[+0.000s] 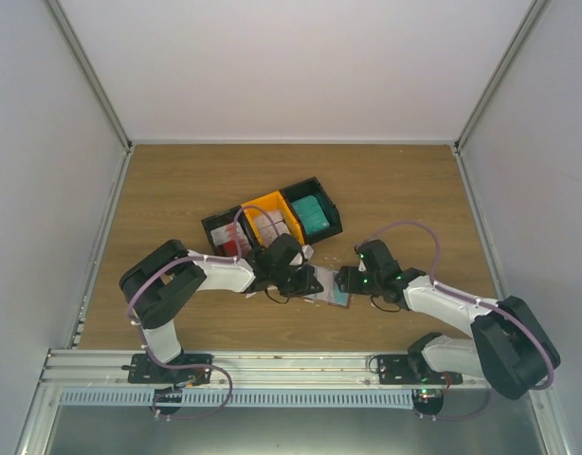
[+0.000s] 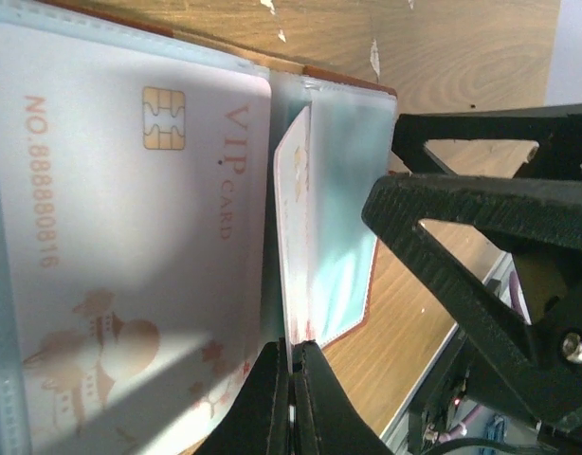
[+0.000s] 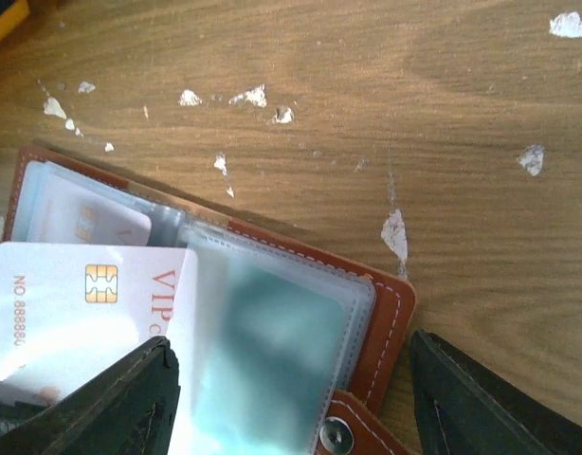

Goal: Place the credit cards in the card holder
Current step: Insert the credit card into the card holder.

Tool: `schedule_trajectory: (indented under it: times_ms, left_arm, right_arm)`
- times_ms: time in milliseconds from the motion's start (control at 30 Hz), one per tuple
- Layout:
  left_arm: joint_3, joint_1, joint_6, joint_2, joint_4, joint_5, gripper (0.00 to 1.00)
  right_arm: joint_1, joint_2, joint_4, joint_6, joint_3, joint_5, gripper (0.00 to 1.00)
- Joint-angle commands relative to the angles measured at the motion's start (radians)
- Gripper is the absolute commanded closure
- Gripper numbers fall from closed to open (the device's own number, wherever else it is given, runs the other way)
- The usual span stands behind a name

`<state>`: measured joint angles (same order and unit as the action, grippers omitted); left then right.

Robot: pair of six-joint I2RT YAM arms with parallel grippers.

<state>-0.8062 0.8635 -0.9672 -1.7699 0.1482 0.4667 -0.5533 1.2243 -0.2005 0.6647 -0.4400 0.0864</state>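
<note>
My left gripper (image 2: 291, 400) is clamped shut at the bottom centre of its wrist view. It pinches the lower end of a white card (image 2: 293, 218) that stands edge-on to the camera and runs up along the fold between the clear sleeves of the card holder (image 2: 352, 327). Left of it a second card (image 2: 130, 218), printed VIP, lies flat and fills the left half of that frame.

My right gripper (image 3: 291, 417) stands wide apart — one finger in the lower left corner of its view, the other in the lower right — straddling the holder's stitched brown corner. I cannot tell whether either finger touches the leather. Small white scraps (image 3: 393, 234) dot the wooden table (image 3: 443, 114) above the holder.

From the top camera the holder lies open near the centre of the frame, between my two grippers. Just above it sits a row of bins (image 1: 261, 202) holding red cards (image 1: 232, 244), pale cards (image 1: 272, 223) and teal cards (image 1: 313, 216).
</note>
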Motion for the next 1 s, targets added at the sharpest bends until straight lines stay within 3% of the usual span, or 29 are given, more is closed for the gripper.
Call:
schedule_trajectory:
  times_ms: [0, 567, 767, 967]
  left_arm:
    - [-0.017, -0.016, 0.04, -0.018, -0.071, 0.047, 1.0]
    - [-0.063, -0.02, 0.054, -0.119, -0.035, 0.154, 1.0]
    - [-0.048, 0.013, 0.001, -0.121, 0.018, 0.113, 0.98]
    - [0.054, 0.052, -0.117, -0.057, 0.138, -0.023, 0.99]
  right_arm:
    - [0.031, 0.01, 0.011, 0.035, 0.029, 0.04, 0.33]
    - [0.054, 0.076, 0.069, 0.038, 0.036, 0.134, 0.4]
    - [0.056, 0.067, 0.079, 0.054, 0.05, 0.132, 0.4]
    - [0.055, -0.03, 0.007, 0.04, 0.024, 0.053, 0.42]
